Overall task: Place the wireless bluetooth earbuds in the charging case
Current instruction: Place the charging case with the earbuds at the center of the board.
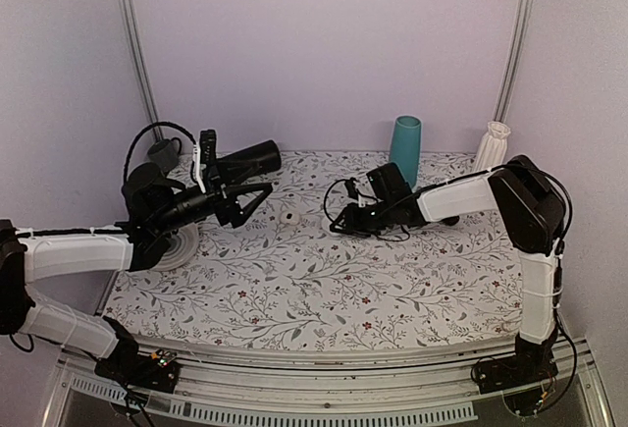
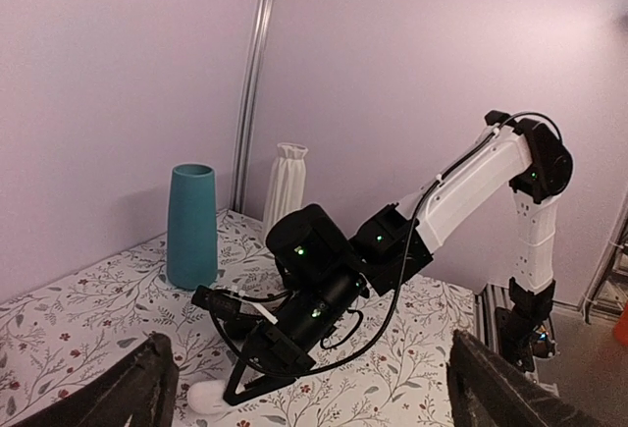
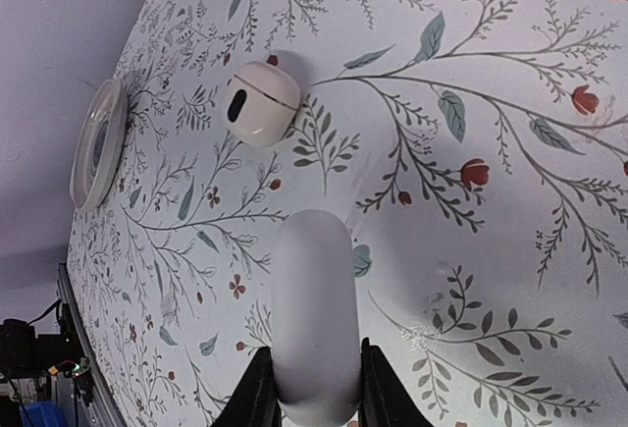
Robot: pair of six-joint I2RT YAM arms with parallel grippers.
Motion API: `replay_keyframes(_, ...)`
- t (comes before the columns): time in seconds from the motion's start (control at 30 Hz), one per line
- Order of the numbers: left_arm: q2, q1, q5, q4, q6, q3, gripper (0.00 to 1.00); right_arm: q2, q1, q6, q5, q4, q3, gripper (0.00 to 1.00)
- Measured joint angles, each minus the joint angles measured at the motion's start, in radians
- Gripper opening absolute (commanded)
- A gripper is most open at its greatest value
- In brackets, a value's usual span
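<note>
The charging case (image 3: 314,319), a glossy white pebble, lies on the flowered tablecloth between the fingers of my right gripper (image 3: 312,353), which is shut on its near end. From above, the case (image 1: 331,223) shows as a white lump under the right gripper (image 1: 340,221) at mid-table. A smaller white round piece with a dark centre (image 3: 260,103) rests apart, to the left of the case (image 1: 289,218). My left gripper (image 1: 245,196) hovers open and empty over the back left. Its wrist view looks across at the right arm and the case (image 2: 204,398). No earbuds show in any view.
A teal vase (image 1: 404,150) and a white ribbed vase (image 1: 494,144) stand at the back right. A round white plate (image 1: 179,246) sits under the left arm near the table's left edge, also in the right wrist view (image 3: 96,142).
</note>
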Motion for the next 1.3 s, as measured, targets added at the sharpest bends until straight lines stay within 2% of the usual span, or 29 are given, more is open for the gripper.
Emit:
replay_keyframes(0.4, -0.002, 0.001, -0.001, 0.001, -0.004, -0.007, 0.96, 0.098, -0.034, 0.044, 0.027, -0.013, 0.094, 0.06)
replay_keyframes(0.7, -0.008, 0.001, -0.001, 0.002, -0.010, -0.008, 0.96, 0.146, -0.047, 0.047, 0.031, -0.038, 0.152, 0.16)
replay_keyframes(0.8, -0.008, 0.001, -0.001, 0.003, -0.015, -0.008, 0.96, 0.146, -0.047, 0.047, 0.032, -0.043, 0.153, 0.24)
replay_keyframes(1.3, -0.008, 0.001, 0.000, 0.003, -0.016, -0.008, 0.96, 0.147, -0.047, 0.039, 0.052, -0.087, 0.164, 0.40)
